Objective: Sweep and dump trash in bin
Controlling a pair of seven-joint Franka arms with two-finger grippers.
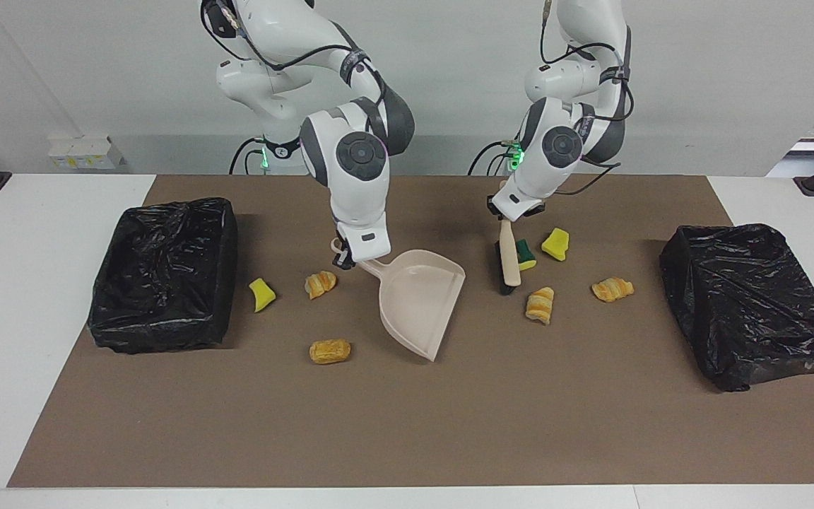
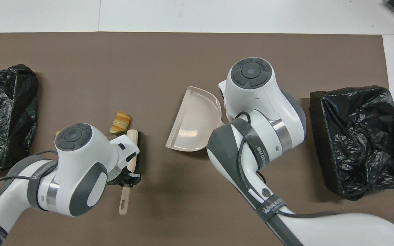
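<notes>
**Brush and dustpan held among the scraps**

While the right gripper (image 1: 347,259) clamps the handle of the dustpan (image 1: 417,300), the pan sits at the middle of the brown mat (image 1: 407,424), its open mouth turned toward the left arm's end of the table and its handle toward the right arm's end.

With the dustpan as landmark: the left gripper (image 1: 509,215) is closed tight on the handle of the brush (image 1: 508,258), which hangs bristles-down just beside the pan's mouth, toward the left arm's end. Touching the brush on its side away from the pan is a green-faced sponge (image 1: 524,255); a yellow sponge chunk (image 1: 556,243) lies a little farther from the pan the same way. A striped pastry (image 1: 540,305) lies near the brush's tip, and another pastry (image 1: 612,288) lies farther toward the left arm's end.

On the pan's handle side, a pastry (image 1: 321,283) lies just beside the right gripper, a yellow chunk (image 1: 261,294) lies farther toward the right arm's end, and a third pastry (image 1: 330,350) lies farther from the robots than both.

Two black-lined bins stand well apart from the pan: one (image 1: 164,272) at the right arm's end, one (image 1: 750,304) at the left arm's end.
</notes>
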